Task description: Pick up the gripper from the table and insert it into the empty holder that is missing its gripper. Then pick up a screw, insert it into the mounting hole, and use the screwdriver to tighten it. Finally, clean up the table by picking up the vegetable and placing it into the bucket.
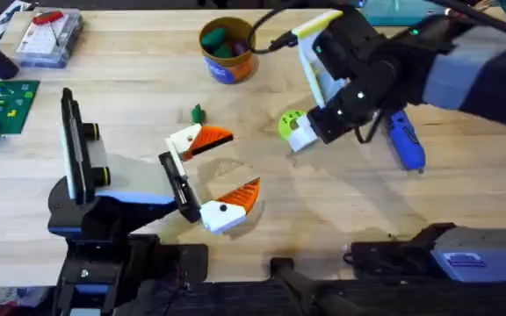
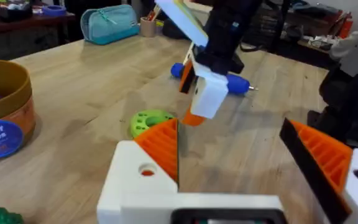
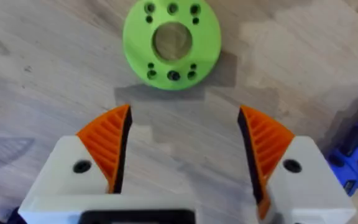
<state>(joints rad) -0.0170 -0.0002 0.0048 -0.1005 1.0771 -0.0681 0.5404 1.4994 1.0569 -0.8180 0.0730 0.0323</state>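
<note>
The right gripper [image 3: 182,149] hangs tilted down over the wooden table [image 1: 341,211], fingers spread, just beside the lime-green holed plastic disc [image 3: 171,42]; the blue-handled screwdriver [image 1: 404,140] lies nearby.

You see the worktop [image 1: 464,211] from overhead, while both wrist cameras sit close, sharing the green disc [image 3: 171,42].

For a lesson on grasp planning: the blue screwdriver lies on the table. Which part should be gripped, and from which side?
Probably the thick blue handle of the screwdriver, approached from above and closed across its width. It lies flat on the table, so both long sides are free, while the thin tip offers little to hold.
</note>
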